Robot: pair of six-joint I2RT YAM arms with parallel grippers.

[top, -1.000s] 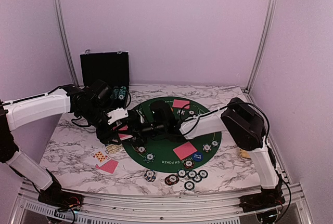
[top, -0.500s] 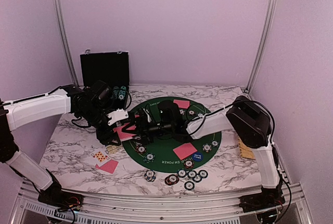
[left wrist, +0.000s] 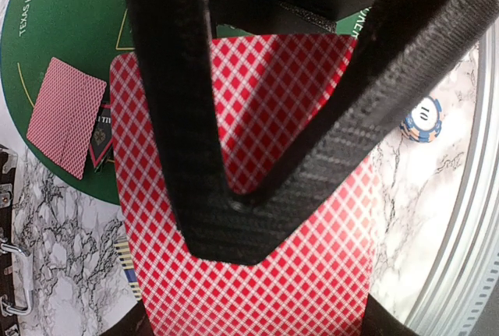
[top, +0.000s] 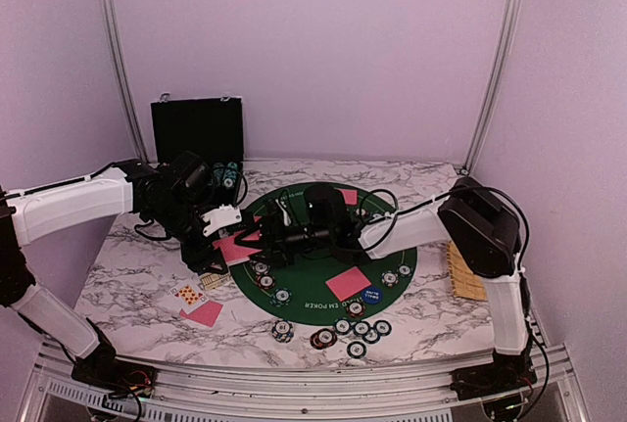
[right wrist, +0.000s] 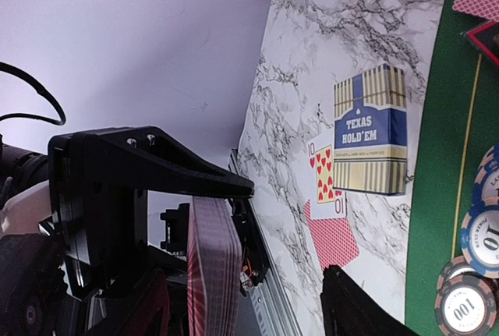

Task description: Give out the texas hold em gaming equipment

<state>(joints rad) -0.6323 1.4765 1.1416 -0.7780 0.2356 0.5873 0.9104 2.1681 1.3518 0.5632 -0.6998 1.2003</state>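
Two robot arms meet over the left edge of a round green felt mat on a marble table. We see the left gripper clenched on a deck of red-backed cards, held above that edge. The right gripper points at the deck from over the mat's middle. Its jaws are spread wide with the deck's edge between them, and we cannot tell whether they touch it. On the mat's near right lie a single face-down card and a blue button marker. Poker chips cluster just off its near edge. Left of the mat lie a Texas Hold'em card box and a ten of hearts.
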